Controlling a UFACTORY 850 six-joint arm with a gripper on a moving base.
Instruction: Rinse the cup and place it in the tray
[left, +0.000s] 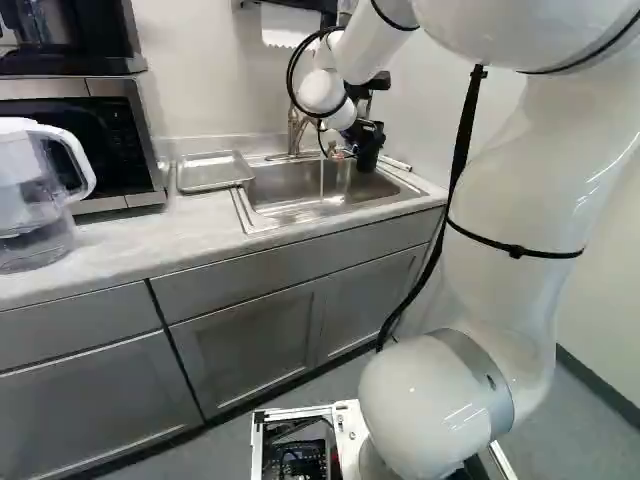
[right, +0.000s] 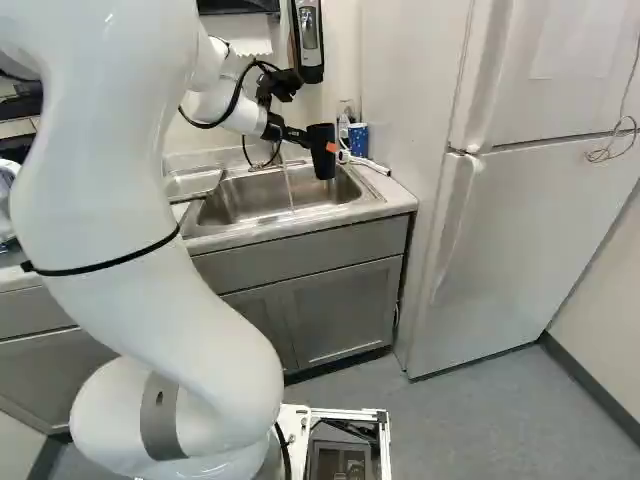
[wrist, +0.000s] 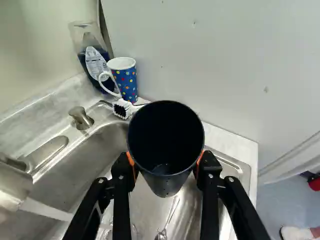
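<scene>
The pincer grasps the black cup between both fingers, above the sink. Beside the cup, water runs from the tap. The metal tray lies on the countertop, left of the sink in the left base view.

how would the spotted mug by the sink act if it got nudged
The mug looks glazed, so it's probably stiff, slick and breakable. Being taller than wide, it might tip if pushed high. Its handle would likely stop any roll.
</scene>
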